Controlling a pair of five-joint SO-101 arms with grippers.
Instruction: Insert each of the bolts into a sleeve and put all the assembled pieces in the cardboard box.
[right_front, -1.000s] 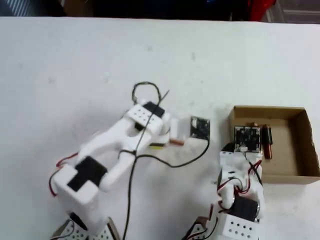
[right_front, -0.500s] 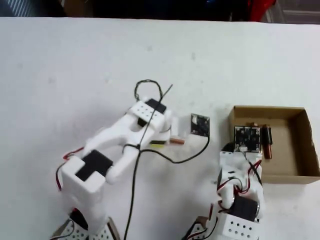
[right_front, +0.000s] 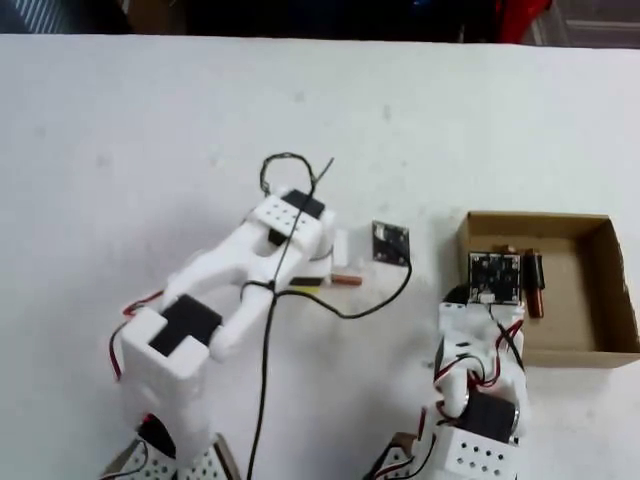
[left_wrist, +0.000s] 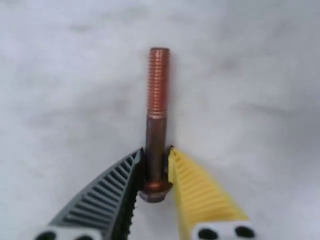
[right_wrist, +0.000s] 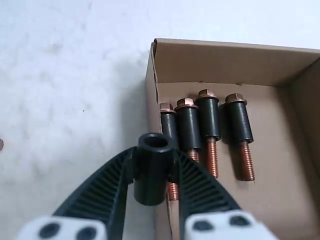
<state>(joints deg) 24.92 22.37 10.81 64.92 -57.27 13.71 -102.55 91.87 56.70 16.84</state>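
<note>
Bolt (left_wrist: 157, 115) is clamped near its head in my left claw (left_wrist: 156, 151), which has drawn back slightly from the cardboard box (right_wrist: 225, 62). My right claw (right_wrist: 153, 152) clamps the sleeve (right_wrist: 151, 175) at the box edge, so I think insertion is next.

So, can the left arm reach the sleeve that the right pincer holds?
Probably yes: apart from a slack cable, bare table lies between the left pincer, shut on a bolt, and the sleeve in the right pincer.

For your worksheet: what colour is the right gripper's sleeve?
The sleeve is black; clearest in right wrist view.
</note>
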